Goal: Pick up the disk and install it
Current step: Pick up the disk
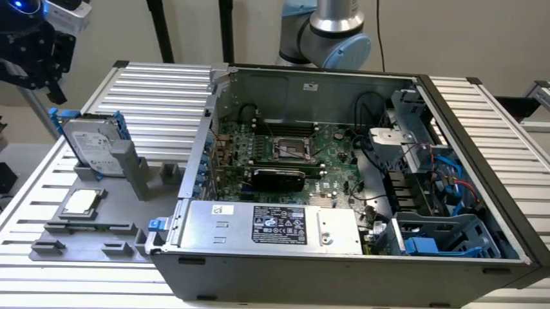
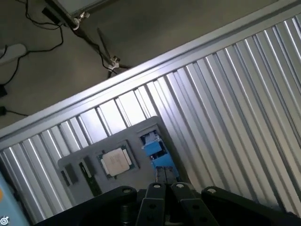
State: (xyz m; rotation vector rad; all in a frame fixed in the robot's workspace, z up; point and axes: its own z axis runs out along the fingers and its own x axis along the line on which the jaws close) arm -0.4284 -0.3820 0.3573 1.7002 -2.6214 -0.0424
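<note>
The hand [image 1: 41,80], fingers pressed together and empty, hovers above the upright disk [image 1: 86,145].

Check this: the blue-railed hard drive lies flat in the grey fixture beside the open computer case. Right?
No. The exterior view shows the hard drive standing upright on edge in the grey fixture, beside the open computer case.
</note>
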